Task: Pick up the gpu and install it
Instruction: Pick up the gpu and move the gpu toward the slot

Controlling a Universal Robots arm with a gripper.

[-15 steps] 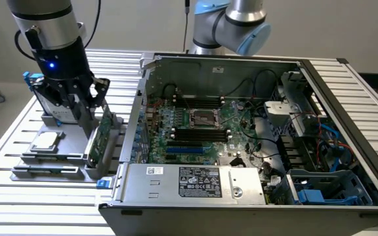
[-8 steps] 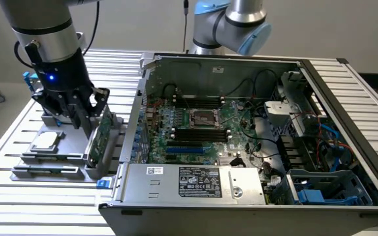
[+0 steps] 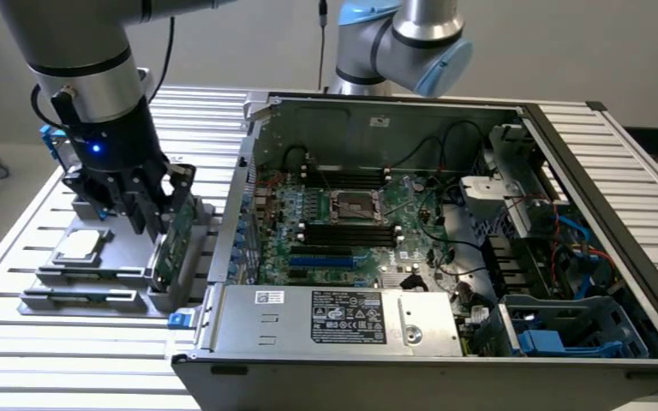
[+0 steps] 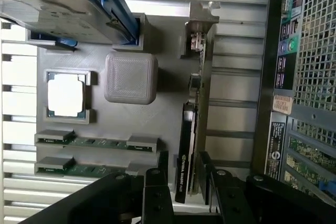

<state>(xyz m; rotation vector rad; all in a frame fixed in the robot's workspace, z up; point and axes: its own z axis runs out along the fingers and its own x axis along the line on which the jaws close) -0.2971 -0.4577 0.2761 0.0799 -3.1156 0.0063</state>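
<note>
My gripper (image 4: pixel 189 195) hangs with jaws part open astride the gpu (image 4: pixel 182 150), upright on edge in the grey tray (image 4: pixel 168 93) at nine o'clock of the open case (image 3: pixel 397 107) in the exterior view, so I reckon: centre it, square both fingers (image 4: pixel 157 198), then squeeze evenly.

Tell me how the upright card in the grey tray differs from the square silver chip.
The gpu stands on edge; the processor chip lies flat. The gpu is long, green and black; the processor chip is small, square, silver. Both sit in the grey tray.
</note>
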